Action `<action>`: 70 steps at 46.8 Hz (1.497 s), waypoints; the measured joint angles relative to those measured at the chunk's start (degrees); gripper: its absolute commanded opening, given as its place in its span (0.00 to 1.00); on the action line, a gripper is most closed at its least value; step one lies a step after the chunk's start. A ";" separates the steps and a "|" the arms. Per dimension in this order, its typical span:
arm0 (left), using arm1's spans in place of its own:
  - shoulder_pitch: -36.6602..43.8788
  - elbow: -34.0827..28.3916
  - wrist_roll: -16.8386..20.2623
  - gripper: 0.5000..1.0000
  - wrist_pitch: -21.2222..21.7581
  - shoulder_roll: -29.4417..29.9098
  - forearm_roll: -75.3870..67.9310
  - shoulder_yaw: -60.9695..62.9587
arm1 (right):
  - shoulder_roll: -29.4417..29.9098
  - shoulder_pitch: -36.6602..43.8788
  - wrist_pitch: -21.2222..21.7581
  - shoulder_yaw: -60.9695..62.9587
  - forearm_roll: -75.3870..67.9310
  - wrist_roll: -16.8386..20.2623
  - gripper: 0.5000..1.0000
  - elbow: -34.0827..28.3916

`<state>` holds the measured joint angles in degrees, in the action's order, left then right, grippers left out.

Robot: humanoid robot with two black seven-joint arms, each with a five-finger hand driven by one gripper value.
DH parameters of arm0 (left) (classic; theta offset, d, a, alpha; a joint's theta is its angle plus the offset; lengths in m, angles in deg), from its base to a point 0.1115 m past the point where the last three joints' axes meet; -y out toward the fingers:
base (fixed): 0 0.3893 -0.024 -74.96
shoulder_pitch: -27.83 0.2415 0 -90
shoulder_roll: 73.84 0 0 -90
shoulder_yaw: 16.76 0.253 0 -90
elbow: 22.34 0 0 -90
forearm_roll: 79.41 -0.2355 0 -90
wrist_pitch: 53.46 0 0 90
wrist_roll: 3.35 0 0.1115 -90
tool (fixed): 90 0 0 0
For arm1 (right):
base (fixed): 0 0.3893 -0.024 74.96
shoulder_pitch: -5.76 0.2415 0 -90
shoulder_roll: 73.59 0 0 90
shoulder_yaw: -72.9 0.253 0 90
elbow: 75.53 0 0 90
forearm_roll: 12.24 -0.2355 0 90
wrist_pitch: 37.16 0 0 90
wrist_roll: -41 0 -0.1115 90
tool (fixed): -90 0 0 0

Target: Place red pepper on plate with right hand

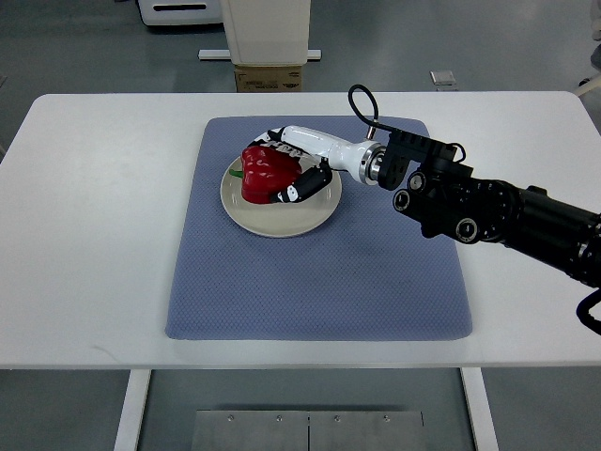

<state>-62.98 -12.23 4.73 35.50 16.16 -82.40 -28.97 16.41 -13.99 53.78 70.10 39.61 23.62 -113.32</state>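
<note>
A red pepper (264,173) with a green stem is held over the cream plate (282,222), which sits at the upper left of the blue mat. My right hand (296,162) reaches in from the right edge and its white and black fingers (305,183) are curled around the pepper's right side and top. The pepper is over the plate's surface, still held. The left arm does not show.
The blue mat (319,282) covers the middle of the white table (94,235). A cardboard box (269,75) and a white pedestal stand beyond the table's far edge. The black forearm (498,214) crosses the mat's right corner.
</note>
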 measured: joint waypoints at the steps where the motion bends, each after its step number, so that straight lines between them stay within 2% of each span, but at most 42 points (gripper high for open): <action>1: 0.01 0.00 0.00 1.00 0.00 0.00 0.00 0.00 | 0.00 -0.20 -0.03 0.00 0.03 0.13 0.00 0.02; 11: 0.02 0.00 0.00 1.00 0.00 0.00 0.00 0.00 | 0.00 -1.04 -0.07 -0.04 0.10 0.49 0.01 0.08; 15: 0.02 0.00 0.00 1.00 -0.01 0.00 0.00 0.00 | 0.00 -1.31 -0.07 -0.09 0.10 0.51 0.23 0.09; 25: 0.02 0.00 0.00 1.00 -0.02 0.00 0.00 0.00 | 0.00 -1.90 -0.06 -0.10 0.10 0.51 0.93 0.18; 26: 0.02 0.00 0.00 1.00 -0.02 0.00 0.00 0.00 | 0.00 -1.93 -0.06 -0.11 0.10 0.51 0.96 0.17; 34: 0.01 0.00 0.00 1.00 -0.02 0.00 0.00 0.00 | 0.00 -2.56 -0.06 -0.11 0.03 0.40 1.00 0.27; 47: 0.03 0.00 0.00 1.00 -0.01 0.00 0.00 0.00 | 0.00 -2.18 -0.42 0.10 -0.04 0.37 1.00 0.53; 58: 0.03 0.00 0.00 1.00 -0.01 0.00 0.00 0.00 | 0.00 -1.86 -1.88 5.93 -0.38 0.75 0.99 0.68; 70: 0.02 0.00 0.00 1.00 0.00 0.00 0.00 0.00 | 0.00 -3.39 -1.81 16.56 -1.45 6.10 0.99 0.72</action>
<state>-62.97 -12.23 4.73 35.50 16.16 -82.40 -28.97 16.42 -17.38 51.96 86.66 38.16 29.71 -112.60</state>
